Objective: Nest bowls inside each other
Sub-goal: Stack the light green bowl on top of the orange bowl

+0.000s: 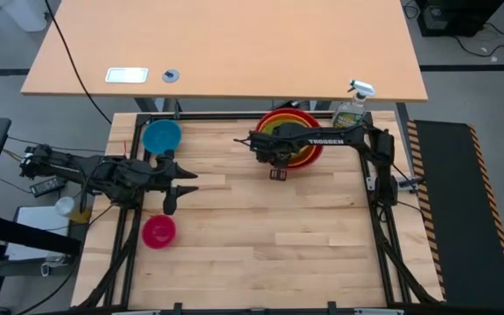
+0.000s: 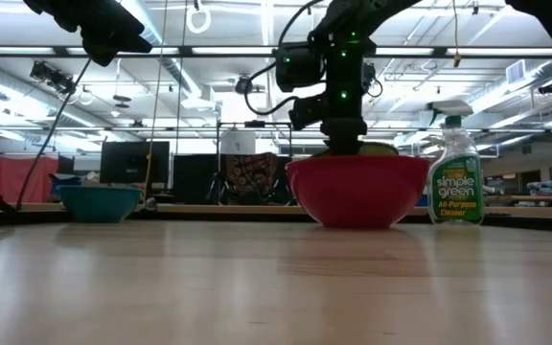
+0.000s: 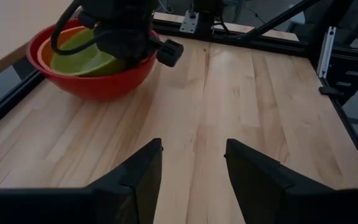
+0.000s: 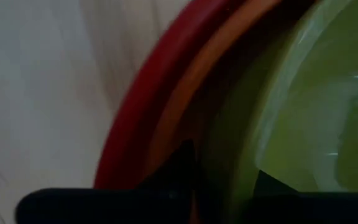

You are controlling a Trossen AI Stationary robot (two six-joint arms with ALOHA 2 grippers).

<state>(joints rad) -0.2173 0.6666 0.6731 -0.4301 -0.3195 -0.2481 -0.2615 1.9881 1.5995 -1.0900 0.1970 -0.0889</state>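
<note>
High view shows our right pincer [image 1: 277,161] over the nested stack in the upper right of the frame: glossy yellow-green plastic bowl [image 3: 86,57] inside orange bowl [image 3: 50,51] inside large red bowl [image 1: 308,154]. Its fingers straddle the yellow-green rim, barely parted; we cannot tell whether they grip. We judge it best to release fully, then lift straight. Left pincer [image 1: 178,185] waits open, centre-left.

Left gripper [image 1: 180,185] high at the left side, jaws apart; right gripper [image 1: 279,160] pointing down, far side.
</note>
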